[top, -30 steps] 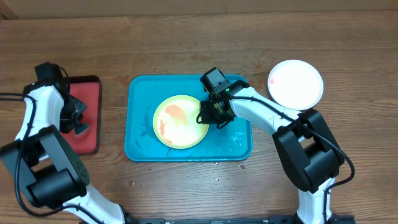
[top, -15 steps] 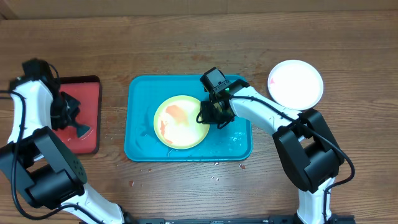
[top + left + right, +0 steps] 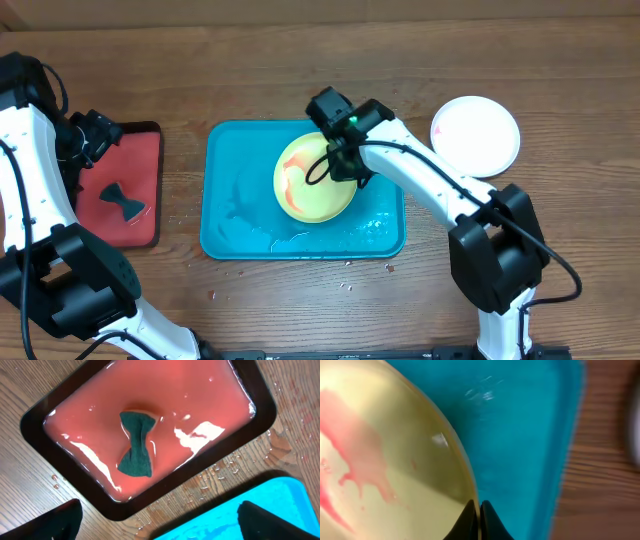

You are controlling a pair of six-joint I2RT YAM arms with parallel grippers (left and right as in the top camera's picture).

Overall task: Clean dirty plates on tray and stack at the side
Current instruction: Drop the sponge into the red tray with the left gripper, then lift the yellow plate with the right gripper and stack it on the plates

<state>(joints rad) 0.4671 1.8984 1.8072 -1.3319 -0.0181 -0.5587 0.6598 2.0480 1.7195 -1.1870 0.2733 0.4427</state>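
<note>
- Left gripper (image 3: 162, 521) hangs spread and empty above the red tray (image 3: 90, 415), where the sponge (image 3: 136, 445) soaks, likely for wiping
- Right gripper (image 3: 477, 520) pinches the smeared yellow-green plate (image 3: 315, 180) by its rim, over the turquoise tray (image 3: 225, 210)
- White plate (image 3: 475, 135) lies right of it, probably starting the stack

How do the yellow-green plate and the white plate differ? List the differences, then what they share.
The yellow-green plate carries red-orange smears; the white plate looks clean but for a small pink mark. The yellow-green plate is over the turquoise tray; the white plate lies on the table beside it. The right tool pinches the yellow-green plate's rim; nothing touches the white plate. Both are round, of like size.
</note>
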